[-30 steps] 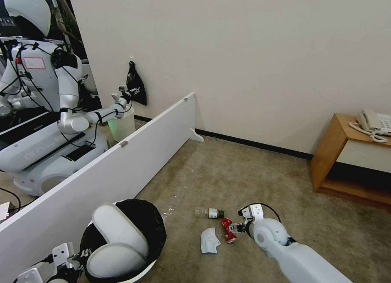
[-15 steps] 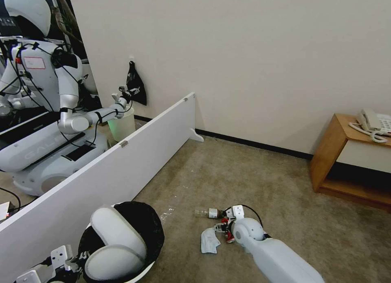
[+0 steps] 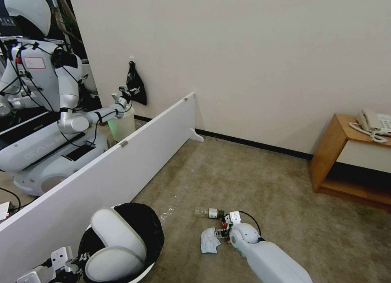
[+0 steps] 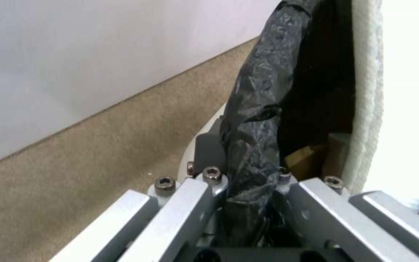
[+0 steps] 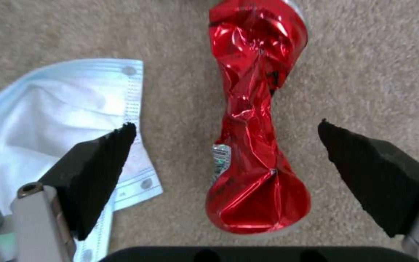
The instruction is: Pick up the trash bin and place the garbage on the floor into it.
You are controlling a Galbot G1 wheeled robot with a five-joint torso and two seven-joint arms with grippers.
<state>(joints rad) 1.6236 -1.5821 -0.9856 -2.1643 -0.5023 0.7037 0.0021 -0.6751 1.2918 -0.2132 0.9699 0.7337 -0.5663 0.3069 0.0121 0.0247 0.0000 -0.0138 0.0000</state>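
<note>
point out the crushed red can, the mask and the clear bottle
crushed red can (image 5: 253, 145): right wrist view, on its pinched middle
mask (image 3: 209, 240): head view, on its white centre
clear bottle (image 3: 208, 213): head view, on its label

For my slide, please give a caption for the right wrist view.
Open right gripper straddles the crushed red metal can on beige carpet, white face mask alongside.

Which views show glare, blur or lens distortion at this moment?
Head view: wide-angle bend in the white partition, even lighting. Left wrist view: blown-out white beside the trash bin, soft focus throughout. Right wrist view: sharp, with bright highlights on the crushed red can between the open right gripper fingers.
</note>
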